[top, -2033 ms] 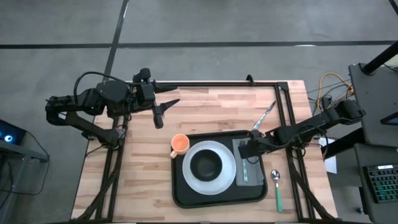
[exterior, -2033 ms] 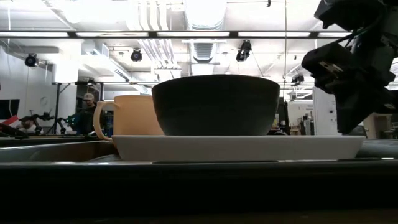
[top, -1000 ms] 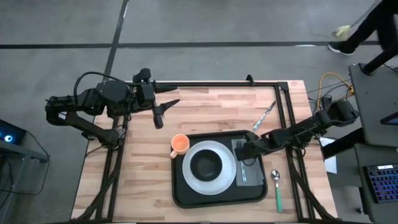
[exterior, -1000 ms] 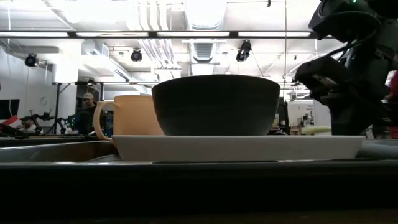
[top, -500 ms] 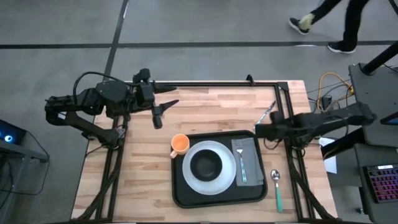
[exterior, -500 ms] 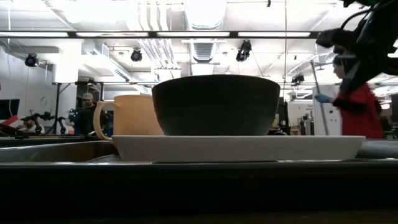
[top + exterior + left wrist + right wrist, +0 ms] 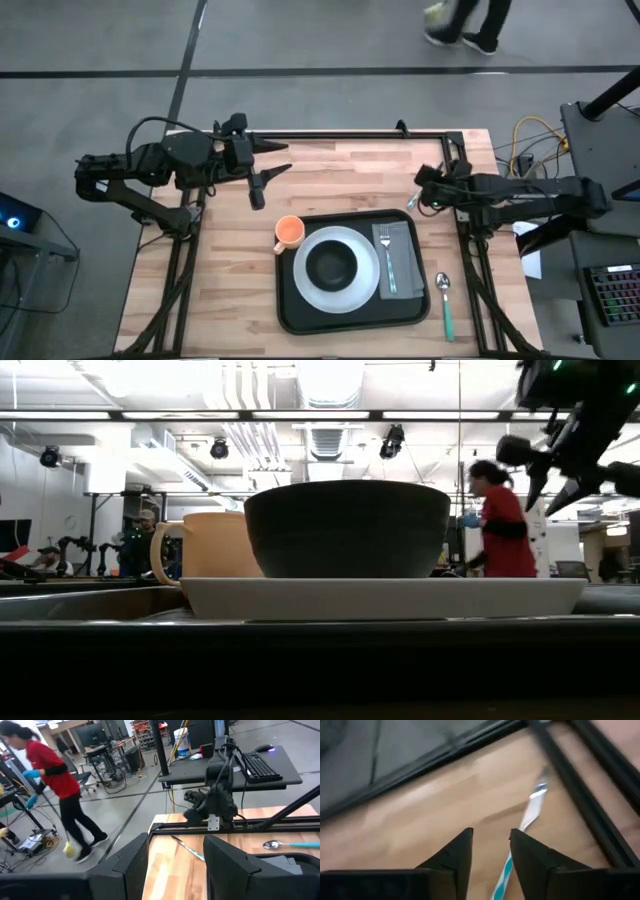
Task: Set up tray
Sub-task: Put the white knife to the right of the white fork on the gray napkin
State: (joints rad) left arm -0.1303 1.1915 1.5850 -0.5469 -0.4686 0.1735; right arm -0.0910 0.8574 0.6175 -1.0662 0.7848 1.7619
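Locate the tray (image 7: 290,310) on the near half of the counter (image 7: 340,175), right of centre. It lies flat and carries one white plate (image 7: 312,285) with one black bowl (image 7: 333,264) seated on it, and one grey folded cloth (image 7: 405,262) to the right of the plate with one fork (image 7: 386,258) lying on the cloth. One orange cup (image 7: 288,231) stands at the tray's far left corner, touching the plate edge; whether it sits inside the rim cannot be told. In the low view the bowl (image 7: 346,528) rests on the plate (image 7: 380,598) with the cup (image 7: 210,546) beside it.

Outside the tray you see one teal-handled spoon (image 7: 446,305) on the counter just right of the rim, and one teal-handled knife (image 7: 425,186) lying near the counter's far right edge.

Check the right end effector (image 7: 422,192): it hovers over the knife, fingers (image 7: 452,857) slightly apart, holding nothing. The knife (image 7: 522,837) shows between and beyond the fingers in the right wrist view.

Check the left end effector (image 7: 275,160): it waits above the counter's far left corner, fingers (image 7: 130,865) apart and empty.

One person (image 7: 492,530) in a red top is in the room beyond the counter.
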